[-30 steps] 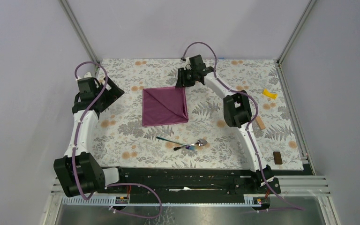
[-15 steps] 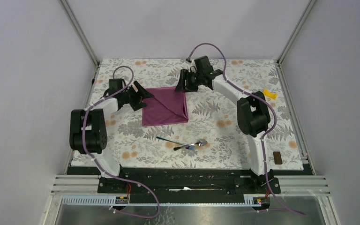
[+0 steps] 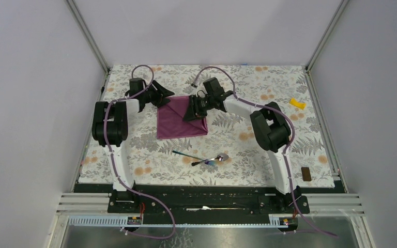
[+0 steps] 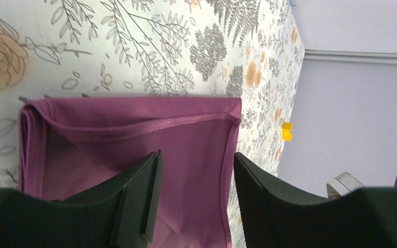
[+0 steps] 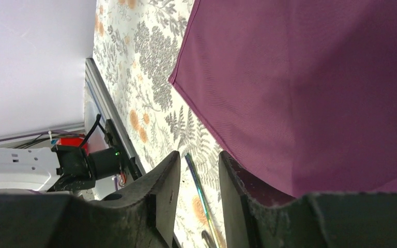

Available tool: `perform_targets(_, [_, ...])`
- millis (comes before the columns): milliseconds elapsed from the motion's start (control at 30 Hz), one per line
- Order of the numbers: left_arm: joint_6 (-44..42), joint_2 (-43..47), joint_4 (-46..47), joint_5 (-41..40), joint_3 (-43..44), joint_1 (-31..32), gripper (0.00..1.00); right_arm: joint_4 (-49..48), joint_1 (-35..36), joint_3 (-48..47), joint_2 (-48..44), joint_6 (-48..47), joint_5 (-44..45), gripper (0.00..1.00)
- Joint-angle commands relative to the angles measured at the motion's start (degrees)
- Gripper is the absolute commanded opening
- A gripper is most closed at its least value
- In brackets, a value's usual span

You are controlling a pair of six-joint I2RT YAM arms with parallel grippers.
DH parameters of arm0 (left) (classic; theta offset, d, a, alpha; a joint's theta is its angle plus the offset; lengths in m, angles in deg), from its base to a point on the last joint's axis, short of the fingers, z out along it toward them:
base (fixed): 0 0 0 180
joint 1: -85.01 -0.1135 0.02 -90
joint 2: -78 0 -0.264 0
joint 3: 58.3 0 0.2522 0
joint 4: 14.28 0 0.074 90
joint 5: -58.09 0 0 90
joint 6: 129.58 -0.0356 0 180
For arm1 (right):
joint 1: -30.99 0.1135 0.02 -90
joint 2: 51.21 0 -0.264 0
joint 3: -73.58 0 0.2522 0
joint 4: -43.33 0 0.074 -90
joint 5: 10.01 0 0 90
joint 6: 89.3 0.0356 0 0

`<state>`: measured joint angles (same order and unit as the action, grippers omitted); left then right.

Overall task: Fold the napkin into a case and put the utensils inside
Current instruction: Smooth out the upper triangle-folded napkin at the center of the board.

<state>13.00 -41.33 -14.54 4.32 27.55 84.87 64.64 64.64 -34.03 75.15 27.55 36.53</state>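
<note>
The dark purple napkin lies folded into a square on the floral tablecloth, with a diagonal flap on top. My left gripper is at its far left corner, open; in the left wrist view its jaws straddle the napkin without pinching it. My right gripper is low over the napkin's far right part, open and empty, with the cloth beside one finger. The silver spoon and the thin iridescent utensil lie crossed in front of the napkin; the iridescent utensil also shows in the right wrist view.
A small yellow piece lies at the far right and shows in the left wrist view. A small brown block sits near the right front edge. Metal frame posts and grey walls bound the cloth-covered table.
My left arm has swung in from the left side to the napkin's far left corner. My right gripper has moved from beyond the far right corner down over the napkin.
</note>
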Motion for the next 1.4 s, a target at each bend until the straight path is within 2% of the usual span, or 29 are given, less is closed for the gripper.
perform_targets(0, [1.1,-3.6,5.3,1.2,3.8,-0.2,0.57,-0.2,-0.2,-3.7,3.6,-0.8,-0.3,0.40])
perform_targets(333, [1.3,-9.3,6.9,-0.2,5.6,-1.1,0.57,-0.5,-3.6,5.9,1.6,-1.0,8.3,0.30])
perform_targets(533, [-0.3,-10.8,5.2,-0.4,6.9,-1.8,0.58,-1.7,-4.2,12.4,-3.1,0.7,7.5,0.31])
perform_targets(600, [-0.6,-9.7,4.6,0.6,7.5,-1.4,0.61,-1.8,-4.1,13.5,-5.3,1.2,7.4,0.31])
perform_targets(833, [-1.7,-5.6,0.0,3.5,11.5,-0.2,0.74,-6.8,-4.1,13.1,-8.7,4.4,1.2,0.36])
perform_targets(967, [-1.3,-5.0,-0.3,4.2,10.9,-0.2,0.76,-7.0,-4.1,8.9,-5.3,5.4,0.4,0.42])
perform_targets(1133, [-0.6,-6.0,0.7,3.8,10.0,-0.9,0.77,-9.9,-4.3,3.4,1.7,8.0,-0.5,0.44])
perform_targets(1233, [-2.0,-8.3,-1.4,3.4,11.7,-1.3,0.79,-10.0,-4.5,5.6,1.2,7.9,1.7,0.42])
perform_targets(1367, [-4.3,-11.2,-4.8,2.5,14.3,-1.4,0.79,-10.0,-4.7,13.3,-1.5,7.3,5.8,0.36])
